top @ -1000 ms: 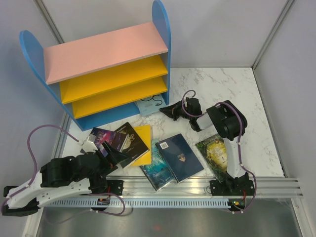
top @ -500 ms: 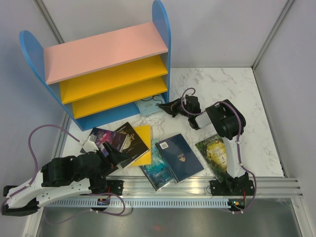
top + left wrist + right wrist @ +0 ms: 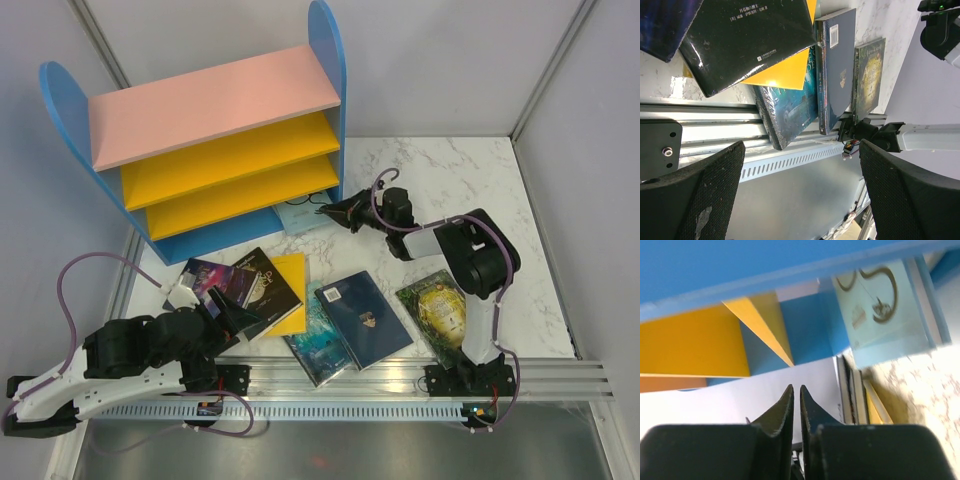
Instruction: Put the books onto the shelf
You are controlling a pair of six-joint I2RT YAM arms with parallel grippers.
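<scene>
Marble tabletop (image 3: 540,200), grey-walled cell | light blue book (image 3: 300,216) lies partly inside the blue-sided shelf's (image 3: 210,110) bottom bay | right gripper (image 3: 325,208), fingers together and empty, points at its edge | left gripper (image 3: 228,312) gapes beside the black book (image 3: 268,283) | next, likely: nudge book fully home.

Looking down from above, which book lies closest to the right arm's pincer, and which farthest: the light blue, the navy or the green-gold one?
From the right pincer:
1. Light blue book, right beside it, at the shelf's foot.
2. Navy book, in the middle of the loose books.
3. Green-gold book, at the right end.
</scene>
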